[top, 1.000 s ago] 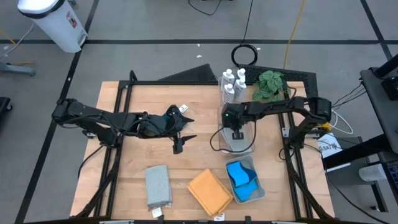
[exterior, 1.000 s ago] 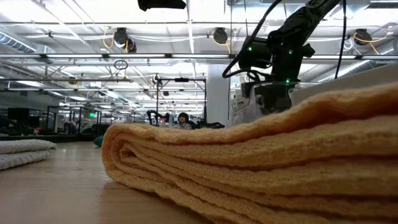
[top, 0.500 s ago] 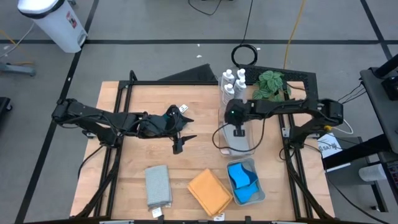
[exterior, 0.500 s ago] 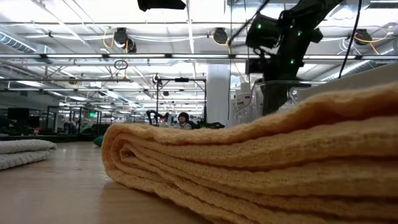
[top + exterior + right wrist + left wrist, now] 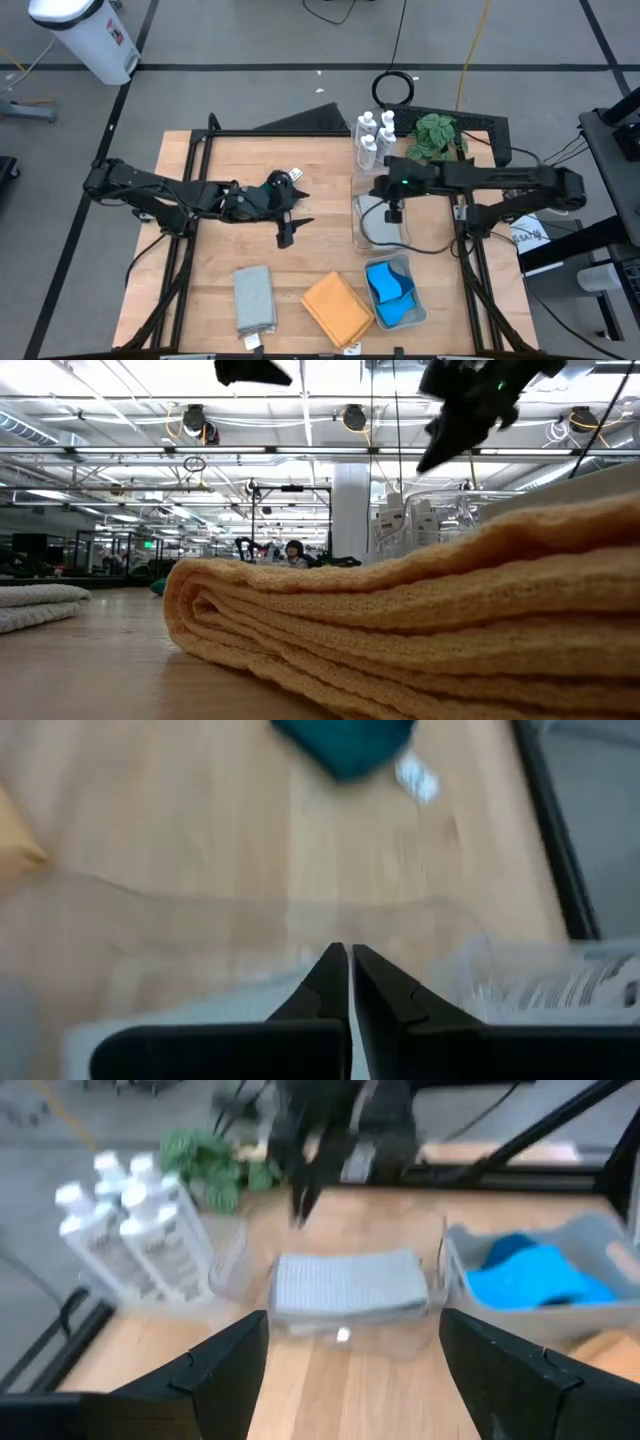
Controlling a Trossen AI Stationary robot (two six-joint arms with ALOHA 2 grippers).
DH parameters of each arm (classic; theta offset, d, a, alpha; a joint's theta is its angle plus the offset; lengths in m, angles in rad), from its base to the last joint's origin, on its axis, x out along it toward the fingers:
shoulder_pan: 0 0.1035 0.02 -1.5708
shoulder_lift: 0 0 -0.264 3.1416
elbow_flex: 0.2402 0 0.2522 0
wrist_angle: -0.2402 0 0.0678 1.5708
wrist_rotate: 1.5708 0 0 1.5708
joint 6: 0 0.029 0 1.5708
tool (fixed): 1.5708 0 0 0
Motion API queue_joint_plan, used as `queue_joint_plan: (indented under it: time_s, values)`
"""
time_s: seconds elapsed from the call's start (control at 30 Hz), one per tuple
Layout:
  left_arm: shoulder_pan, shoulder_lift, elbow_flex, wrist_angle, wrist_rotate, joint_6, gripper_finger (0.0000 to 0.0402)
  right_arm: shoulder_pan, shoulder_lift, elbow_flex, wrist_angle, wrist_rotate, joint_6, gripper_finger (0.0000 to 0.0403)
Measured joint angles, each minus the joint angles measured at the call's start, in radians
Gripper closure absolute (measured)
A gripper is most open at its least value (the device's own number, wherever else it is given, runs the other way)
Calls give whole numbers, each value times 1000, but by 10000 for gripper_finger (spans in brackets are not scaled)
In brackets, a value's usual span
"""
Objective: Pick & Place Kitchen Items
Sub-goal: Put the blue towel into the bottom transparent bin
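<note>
My right gripper (image 5: 393, 212) is shut and empty above the clear bin (image 5: 356, 205); it also shows in the right wrist view (image 5: 350, 982) and high up in the low view (image 5: 432, 458). A folded grey cloth (image 5: 345, 1285) lies flat in the bin (image 5: 232, 1265). My left gripper (image 5: 296, 213) is open and empty at mid-table, facing the bin. A dark teal cloth (image 5: 272, 188) lies on the table beside my left arm. A second grey cloth (image 5: 254, 298) and an orange cloth (image 5: 337, 307) lie near the front edge.
White bottles (image 5: 372, 135) stand behind the bin, next to a green plant (image 5: 435, 135). A pale tray (image 5: 418, 305) with blue sponges (image 5: 390, 288) sits in front of the bin. In the low view the orange cloth (image 5: 400, 620) fills the foreground.
My right gripper has risen out of the clear bin and drawn a little toward the table's right edge. The grey cloth has stayed in the bin.
</note>
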Motion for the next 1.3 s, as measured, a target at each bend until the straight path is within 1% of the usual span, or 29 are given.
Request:
queue_joint_plan:
  time_s: [0.1, 0.23, 0.3, 0.37, 0.4, 0.47, 0.63, 0.77, 0.87, 1.0, 1.17, 1.23, 1.3]
  values:
    - [10, 11, 0, -77, -25, -65, 107, 33, -76, 0, 21, -3, 36, 403]
    - [46, 32, -1, -203, -40, -147, 107, 81, -142, -3, 63, 0, 70, 403]
    - [70, 40, -5, -284, -53, -211, 108, 106, -165, -24, 116, -3, 90, 403]
    - [98, 56, -15, -318, -59, -283, 108, 127, -184, -57, 172, 1, 100, 403]
    - [108, 58, -25, -346, -60, -305, 108, 137, -190, -78, 208, 3, 99, 403]
    - [127, 70, -61, -395, -63, -302, 108, 157, -203, -125, 283, 9, 83, 403]
    - [151, 78, -182, -439, -33, -180, 108, 179, -217, -247, 442, 2, 8, 403]
    - [151, 81, -298, -435, 28, 4, 108, 178, -220, -316, 559, 3, -41, 403]
    - [150, 79, -378, -409, 26, 141, 108, 178, -228, -332, 599, 2, -63, 403]
    - [161, 79, -488, -296, -41, 242, 108, 178, -237, -332, 618, 2, -65, 403]
    - [178, 79, -577, -154, -199, 358, 108, 178, -238, -332, 629, 2, -66, 403]
    - [187, 79, -604, -81, -225, 404, 108, 178, -238, -332, 638, 2, -68, 403]
    - [199, 78, -628, -6, -227, 440, 108, 178, -238, -332, 640, 2, -68, 403]
